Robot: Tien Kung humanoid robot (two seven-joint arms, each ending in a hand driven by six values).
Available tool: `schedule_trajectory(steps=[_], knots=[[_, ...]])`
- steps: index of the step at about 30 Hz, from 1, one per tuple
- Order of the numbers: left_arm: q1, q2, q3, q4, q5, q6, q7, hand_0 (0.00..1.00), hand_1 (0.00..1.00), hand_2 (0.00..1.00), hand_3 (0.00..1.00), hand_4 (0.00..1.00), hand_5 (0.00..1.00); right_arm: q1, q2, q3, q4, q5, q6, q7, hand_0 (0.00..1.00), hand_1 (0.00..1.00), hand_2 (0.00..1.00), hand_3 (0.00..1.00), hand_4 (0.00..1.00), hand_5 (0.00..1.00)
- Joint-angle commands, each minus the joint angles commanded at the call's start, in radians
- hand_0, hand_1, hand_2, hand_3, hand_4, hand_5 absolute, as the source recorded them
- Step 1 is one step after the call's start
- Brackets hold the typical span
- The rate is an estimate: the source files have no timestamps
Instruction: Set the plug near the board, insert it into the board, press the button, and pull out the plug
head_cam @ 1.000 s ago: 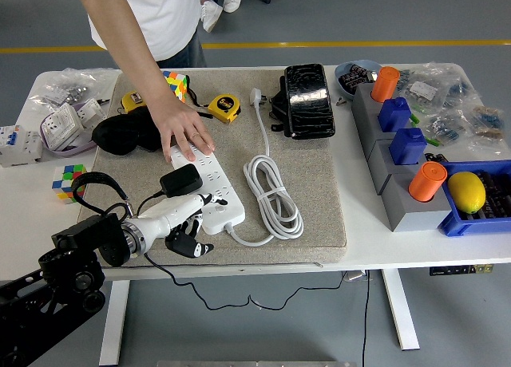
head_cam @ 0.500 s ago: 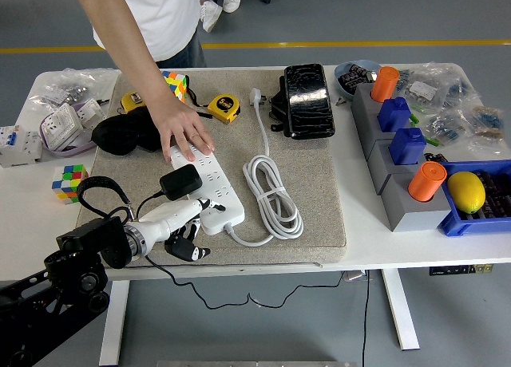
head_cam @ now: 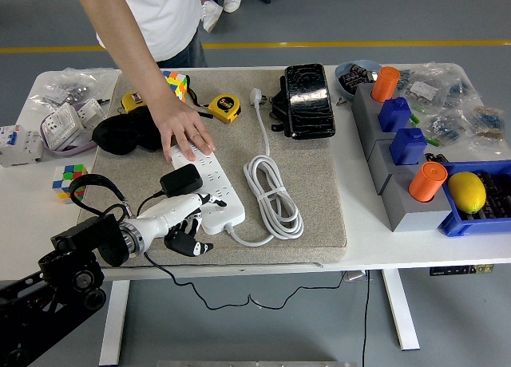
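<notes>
Since plug (head_cam: pixel 180 180) looks light and rigid, grip its body sides; left robot hand (head_cam: pixel 185 223) half-curled, holding nothing.

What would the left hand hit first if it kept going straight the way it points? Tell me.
Likely the white power strip: the left hand points right and slightly away, already at the strip's near end beside the black plug. Height above it is unclear.

Robot hand (head_cam: pixel 185 223) beside black plug (head_cam: pixel 180 180) on white board (head_cam: pixel 209 183), person's hand (head_cam: pixel 184 129) atop.
</notes>
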Motion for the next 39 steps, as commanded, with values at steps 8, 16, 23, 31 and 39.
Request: schedule_trajectory(steps=[8, 16, 23, 31, 39], knots=[[0.021, -0.016, -0.062, 0.099, -0.154, 0.149, -0.203, 0.215, 0.244, 0.404, 0.586, 0.842, 0.243, 0.003, 0.001, 0.002, -0.001, 0.000, 0.000, 0.000, 0.550, 0.636, 0.583, 0.517, 0.880, 0.409], [0.030, -0.052, -0.086, 0.219, -0.420, 0.357, -0.458, 0.358, 0.474, 0.523, 0.551, 0.871, 0.284, 0.002, 0.004, -0.001, -0.002, 0.000, 0.000, 0.000, 0.551, 0.636, 0.583, 0.516, 0.880, 0.410], [0.031, -0.067, -0.098, 0.253, -0.457, 0.362, -0.481, 0.439, 0.539, 0.535, 0.577, 0.884, 0.303, 0.004, 0.004, 0.000, -0.001, 0.000, 0.000, 0.000, 0.549, 0.636, 0.583, 0.516, 0.879, 0.410], [0.033, -0.065, -0.102, 0.250, -0.450, 0.364, -0.470, 0.453, 0.546, 0.539, 0.582, 0.885, 0.307, 0.003, 0.004, 0.000, -0.002, 0.001, 0.000, 0.000, 0.548, 0.636, 0.583, 0.516, 0.879, 0.408], [0.038, -0.062, -0.110, 0.242, -0.442, 0.358, -0.457, 0.453, 0.544, 0.539, 0.584, 0.884, 0.307, 0.005, 0.004, -0.001, 0.000, -0.001, 0.000, 0.001, 0.550, 0.636, 0.583, 0.518, 0.880, 0.410]])
